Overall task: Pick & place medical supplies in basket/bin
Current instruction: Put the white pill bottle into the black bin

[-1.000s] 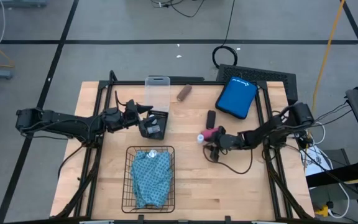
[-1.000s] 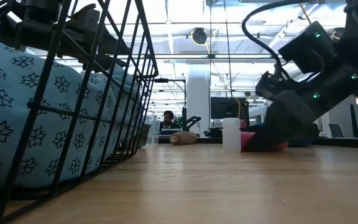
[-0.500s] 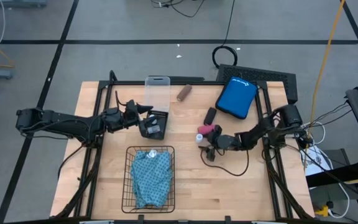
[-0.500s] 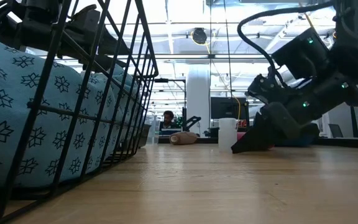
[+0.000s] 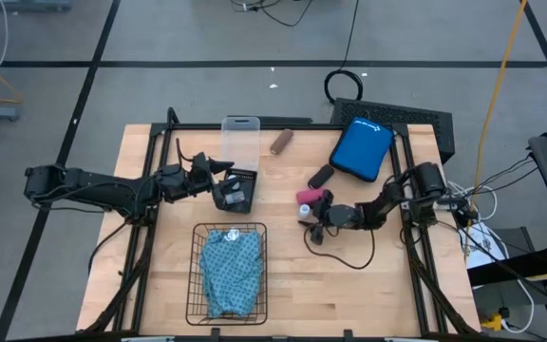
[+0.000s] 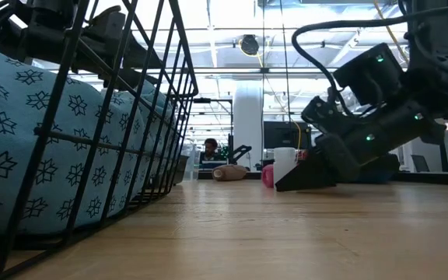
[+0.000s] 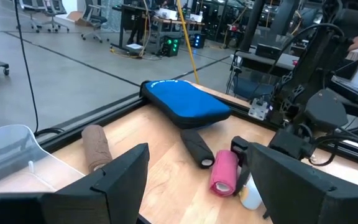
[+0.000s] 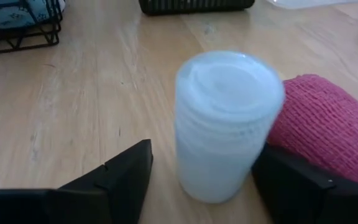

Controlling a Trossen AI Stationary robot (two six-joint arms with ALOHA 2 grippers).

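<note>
A white-capped vial [image 8: 225,124] stands upright on the table between the open fingers of my right gripper [image 8: 204,152], which lies low on the table's right half [image 5: 310,215]. The pink roll [image 8: 319,121] lies right beside the vial [image 5: 303,209] on its far-right side. The black block [image 5: 321,177] and brown roll [image 5: 281,142] lie farther back. The teal patterned cloth [image 5: 232,271] sits in the wire basket [image 5: 198,285]. My left gripper [image 5: 221,183] waits open over the small black tray [image 5: 237,198]. My right gripper comes in level from the table's right, with one finger [image 8: 306,183] against the pink roll's side [image 8: 291,146], which lies on the table. Whether either finger touches the vial, I cannot tell.
A blue pouch [image 5: 361,148] lies at the far right. A clear plastic box [image 5: 240,138] stands behind the black tray. A loose black cable [image 5: 349,258] loops on the wood below the right arm. Bare wood lies between the basket and the right gripper.
My right gripper has slid along the table toward its left edge, so the vial now stands between its fingers. The pink roll has shifted left and slightly toward the far edge with it. The black block has turned from upright in the picture to slanting.
</note>
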